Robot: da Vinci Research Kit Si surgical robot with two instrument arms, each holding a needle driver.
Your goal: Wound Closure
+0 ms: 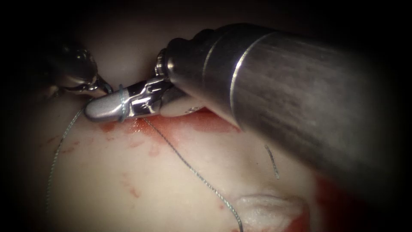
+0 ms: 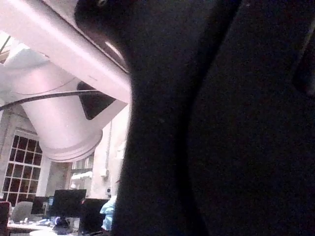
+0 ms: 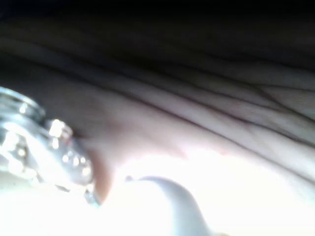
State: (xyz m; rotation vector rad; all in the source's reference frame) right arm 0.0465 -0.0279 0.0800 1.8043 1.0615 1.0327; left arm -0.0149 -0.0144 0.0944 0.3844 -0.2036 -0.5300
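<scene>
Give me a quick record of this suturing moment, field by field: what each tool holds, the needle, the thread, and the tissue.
right tool: jaws shut, a loop of thread wound around them
left tool: at the picture's left, just above the right tool's tip; what it holds cannot be told
needle: cannot tell where it is
thread: one strand runs down-left from the jaws, another down-right across the tissue
cut end of thread: lies loose on the tissue
red fluid: under the right tool
</scene>
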